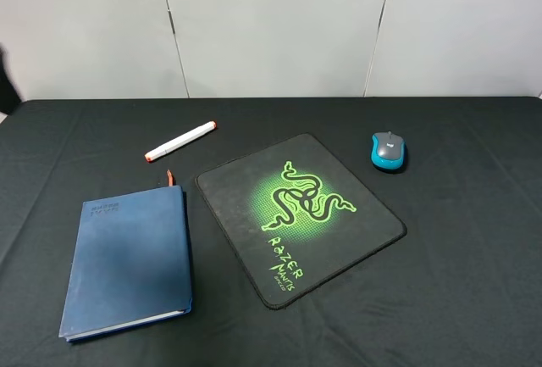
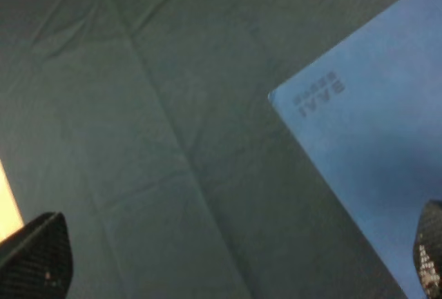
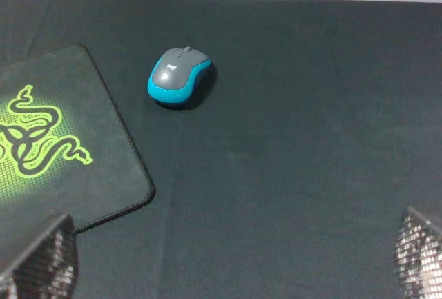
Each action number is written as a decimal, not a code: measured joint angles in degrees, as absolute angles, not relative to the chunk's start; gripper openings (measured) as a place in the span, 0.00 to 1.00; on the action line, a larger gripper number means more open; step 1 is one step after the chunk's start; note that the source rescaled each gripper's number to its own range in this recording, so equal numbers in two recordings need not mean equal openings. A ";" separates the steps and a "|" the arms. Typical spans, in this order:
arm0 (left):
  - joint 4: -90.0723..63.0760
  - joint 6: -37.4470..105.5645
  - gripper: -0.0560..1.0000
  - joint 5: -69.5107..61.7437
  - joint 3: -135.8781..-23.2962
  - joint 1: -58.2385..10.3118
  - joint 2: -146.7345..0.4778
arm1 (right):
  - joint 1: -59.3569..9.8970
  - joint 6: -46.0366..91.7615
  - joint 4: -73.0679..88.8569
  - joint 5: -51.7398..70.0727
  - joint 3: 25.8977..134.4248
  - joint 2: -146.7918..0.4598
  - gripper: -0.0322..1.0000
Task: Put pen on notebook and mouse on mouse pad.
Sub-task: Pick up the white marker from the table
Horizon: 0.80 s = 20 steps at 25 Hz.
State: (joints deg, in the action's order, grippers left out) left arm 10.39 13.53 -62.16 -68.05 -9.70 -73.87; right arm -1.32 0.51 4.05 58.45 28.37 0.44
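The white pen (image 1: pixel 179 141) with orange-red tips lies on the cloth at the back left, apart from the dark blue notebook (image 1: pixel 127 261) at the front left. The grey and teal mouse (image 1: pixel 388 151) sits on the cloth to the right of the black mouse pad (image 1: pixel 356 240) with its green snake logo. Only the tip of my left gripper shows in the high view, at its left edge. My left gripper (image 2: pixel 235 257) hangs open above bare cloth beside the notebook (image 2: pixel 373 147) corner. My right gripper (image 3: pixel 231 254) is open, with the mouse (image 3: pixel 177 78) well ahead of it and the mouse pad (image 3: pixel 103 175) to one side.
A black cloth (image 1: pixel 474 282) covers the whole table, with creases showing in the left wrist view. The notebook's orange ribbon (image 1: pixel 169 177) sticks out at its far edge. A pale wall (image 1: pixel 271 28) rises behind the table's far edge.
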 joint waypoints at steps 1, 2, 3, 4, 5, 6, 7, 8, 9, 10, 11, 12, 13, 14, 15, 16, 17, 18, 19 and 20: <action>10.39 13.53 0.98 -62.06 -68.90 -10.25 -76.15 | -1.32 0.51 4.05 58.45 28.37 0.44 1.00; 10.14 13.53 0.98 -61.91 -69.53 -10.58 -77.99 | -1.32 0.51 4.05 58.45 28.37 0.44 1.00; 9.65 13.53 0.98 -61.77 -70.21 -10.91 -80.11 | -1.32 0.51 4.05 58.45 28.37 0.44 1.00; 9.02 13.53 0.98 -61.61 -70.78 -11.11 -82.12 | -1.32 0.51 4.05 58.45 28.37 0.44 1.00; 8.52 13.53 0.98 -61.55 -71.27 -11.18 -83.70 | -1.32 0.51 4.05 58.45 28.37 0.44 1.00; 8.04 13.53 0.98 -61.44 -71.66 -11.18 -85.53 | -1.32 0.51 4.05 58.45 28.37 0.44 1.00; 7.82 13.53 0.98 -61.30 -72.16 -11.18 -87.25 | -1.32 0.51 4.05 58.45 28.37 0.44 1.00; 7.74 13.67 0.98 -61.00 -72.66 -11.37 -88.91 | -1.32 0.51 4.05 58.45 28.37 0.44 1.00; 7.74 13.97 0.97 -60.75 -73.12 -11.37 -90.24 | -1.32 0.51 4.05 58.45 28.37 0.44 1.00; 7.74 14.22 0.97 -60.53 -73.69 -11.37 -91.78 | -1.32 0.51 4.05 58.45 28.37 0.44 1.00; 7.79 14.62 0.97 -60.33 -74.27 -11.37 -93.33 | -1.32 0.51 4.05 58.45 28.37 0.44 1.00; 7.90 14.75 0.97 -59.93 -74.93 -11.37 -94.93 | -1.32 0.51 4.05 58.45 28.37 0.44 1.00; 8.25 14.88 0.97 -59.63 -75.60 -11.37 -96.33 | -1.32 0.51 4.05 58.45 28.37 0.44 1.00; 8.50 14.99 0.97 -59.54 -76.59 -11.37 -98.05 | -1.32 0.51 4.05 58.45 28.37 0.44 1.00; 8.63 14.99 0.97 -59.38 -77.69 -11.37 -99.83 | -1.32 0.51 4.05 58.45 28.37 0.44 1.00; 8.74 14.99 0.97 -59.26 -78.66 -11.37 -101.30 | -1.32 0.51 4.05 58.45 28.37 0.44 1.00; 8.81 15.12 0.97 -59.07 -79.88 -11.37 -103.08 | -1.32 0.51 4.05 58.45 28.37 0.44 1.00; 8.81 15.25 0.97 -58.73 -81.12 -11.37 -104.87 | -1.32 0.51 4.05 58.45 28.37 0.44 1.00; 8.81 15.65 0.97 -58.16 -82.34 -11.37 -106.60 | -1.32 0.51 4.05 58.45 28.37 0.44 1.00; 8.75 16.08 0.97 -57.73 -83.40 -11.37 -108.06 | -1.32 0.51 4.05 58.45 28.37 0.44 1.00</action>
